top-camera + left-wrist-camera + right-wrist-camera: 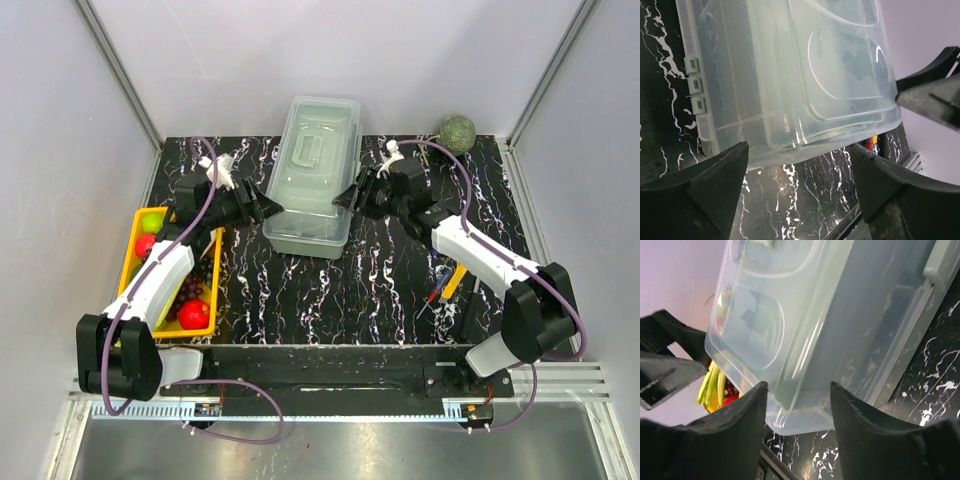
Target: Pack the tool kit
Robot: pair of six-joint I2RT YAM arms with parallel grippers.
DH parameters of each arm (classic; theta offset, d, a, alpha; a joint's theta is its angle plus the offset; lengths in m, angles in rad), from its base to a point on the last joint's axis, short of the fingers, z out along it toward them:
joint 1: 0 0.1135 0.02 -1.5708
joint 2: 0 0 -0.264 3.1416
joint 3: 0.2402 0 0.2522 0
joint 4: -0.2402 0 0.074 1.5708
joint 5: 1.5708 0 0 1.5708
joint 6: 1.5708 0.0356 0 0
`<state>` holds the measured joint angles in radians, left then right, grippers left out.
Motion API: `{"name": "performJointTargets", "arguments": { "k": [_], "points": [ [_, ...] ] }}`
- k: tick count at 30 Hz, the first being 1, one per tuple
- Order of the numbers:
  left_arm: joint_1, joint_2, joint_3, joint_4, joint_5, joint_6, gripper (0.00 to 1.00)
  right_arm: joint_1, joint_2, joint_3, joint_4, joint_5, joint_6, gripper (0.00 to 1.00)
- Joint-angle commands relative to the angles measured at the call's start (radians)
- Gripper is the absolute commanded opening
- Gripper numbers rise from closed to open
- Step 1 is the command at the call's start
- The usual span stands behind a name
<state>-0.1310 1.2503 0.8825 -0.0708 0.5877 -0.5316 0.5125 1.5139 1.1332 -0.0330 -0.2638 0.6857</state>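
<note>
The pale grey-green toolbox (310,175) stands in the middle of the table, its translucent lid with handle shut. My left gripper (272,207) is open at the box's near left corner; in the left wrist view the box (790,75) fills the top above the spread left gripper (797,167). My right gripper (343,200) is open at the near right corner; in the right wrist view the right gripper (797,395) has its fingers on either side of the box's (825,315) lower corner. Small red- and yellow-handled tools (445,283) lie on the table at the right.
A yellow tray (132,262) of produce sits at the left, also in the right wrist view (715,390). A green ball (457,132) lies at the back right corner. Walls enclose the black marbled table (370,280).
</note>
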Motion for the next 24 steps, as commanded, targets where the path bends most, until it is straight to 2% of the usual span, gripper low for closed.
{"name": "performJointTargets", "arguments": {
  "k": [1, 3, 5, 7, 9, 13, 18, 24],
  "points": [
    [-0.025, -0.025, 0.133, -0.096, -0.107, 0.073, 0.92, 0.052, -0.033, 0.028, -0.148, 0.029, -0.026, 0.63],
    [-0.025, -0.019, 0.186, -0.116, -0.170, 0.111, 0.99, 0.054, -0.070, 0.031, -0.183, 0.142, -0.032, 0.76],
    [-0.025, -0.005, 0.235, -0.107, -0.206, 0.134, 0.99, 0.047, -0.101, 0.022, -0.196, 0.225, -0.049, 0.91],
    [-0.024, 0.023, 0.286, -0.101, -0.232, 0.154, 0.99, 0.032, -0.126, 0.017, -0.196, 0.254, -0.075, 0.98],
    [-0.025, 0.064, 0.352, -0.098, -0.249, 0.165, 0.99, 0.002, -0.142, 0.020, -0.194, 0.249, -0.087, 1.00],
    [-0.025, 0.184, 0.467, -0.116, -0.232, 0.162, 0.99, -0.118, -0.147, 0.010, -0.154, 0.140, -0.065, 1.00],
    [-0.025, 0.363, 0.610, -0.168, -0.177, 0.139, 0.99, -0.253, -0.083, -0.009, 0.020, -0.084, -0.014, 1.00],
    [-0.025, 0.492, 0.679, -0.184, -0.177, 0.111, 0.99, -0.342, 0.121, -0.033, 0.364, -0.326, 0.158, 0.99]
  ]
}}
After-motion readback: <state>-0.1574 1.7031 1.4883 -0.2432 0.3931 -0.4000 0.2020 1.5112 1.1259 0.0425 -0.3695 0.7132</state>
